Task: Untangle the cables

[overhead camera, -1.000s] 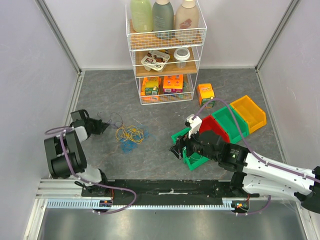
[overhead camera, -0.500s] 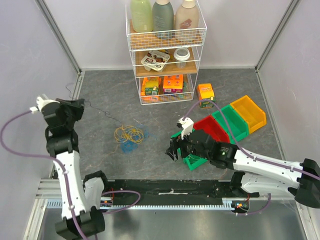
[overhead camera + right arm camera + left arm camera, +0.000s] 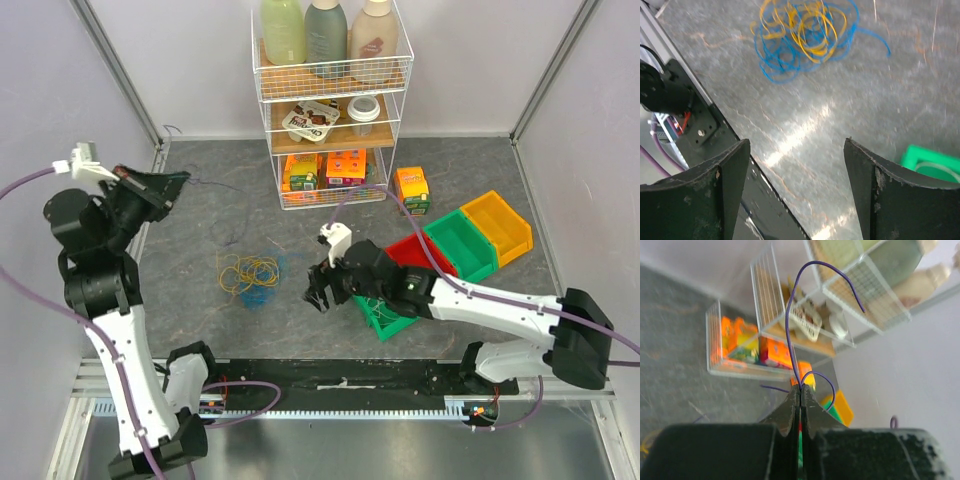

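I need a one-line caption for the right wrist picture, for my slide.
Right gripper, fingers open, above the grey table, facing a loose tangle of yellow and blue cables.

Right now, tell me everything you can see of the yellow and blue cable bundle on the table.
The cable bundle is a loose tangle of hair-thin wire loops, yellow ones woven through blue ones, lying flat on the grey table. One blue end trails out sideways. No pincer touches it; the open right pincer hangs short of it.
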You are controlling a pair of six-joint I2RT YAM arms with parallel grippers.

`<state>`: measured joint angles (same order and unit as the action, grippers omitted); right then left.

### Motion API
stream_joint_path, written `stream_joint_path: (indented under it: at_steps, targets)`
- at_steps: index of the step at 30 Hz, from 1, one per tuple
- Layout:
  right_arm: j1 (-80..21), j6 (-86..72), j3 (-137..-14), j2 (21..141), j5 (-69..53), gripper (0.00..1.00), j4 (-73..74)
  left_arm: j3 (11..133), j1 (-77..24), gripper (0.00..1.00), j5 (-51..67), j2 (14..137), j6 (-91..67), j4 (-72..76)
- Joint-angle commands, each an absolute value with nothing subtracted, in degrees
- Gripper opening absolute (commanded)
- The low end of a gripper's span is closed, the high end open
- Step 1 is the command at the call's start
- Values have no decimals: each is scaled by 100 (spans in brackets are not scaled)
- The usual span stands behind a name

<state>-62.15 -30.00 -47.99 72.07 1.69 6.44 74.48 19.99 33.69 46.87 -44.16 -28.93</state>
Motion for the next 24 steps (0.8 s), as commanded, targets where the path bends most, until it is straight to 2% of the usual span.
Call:
stream_joint_path:
  at_steps: [1,5,9,17,24]
  targets:
    - [-6240,-2400,-5799,7637,18,84,676,6910,1934,2,5069,4808,-4043,-3340]
    - [-6240,-2040,-6380,7918,18,84,791,6145,1662,2,5054,4317,-4271,-3314]
    - [-6240,-1960,-6496,7841,-139,84,546,5994,1310,2,5097,4052,-4324,-3322]
    - [-6249,-2188,-5854,7357,-844,85,-720,6802,651,2,5519,4192,-4525,-2788]
    - [-6240,-1978,-6020,6953,-694,86,-738,7558,650,2,5889,4280,-4948,-2250]
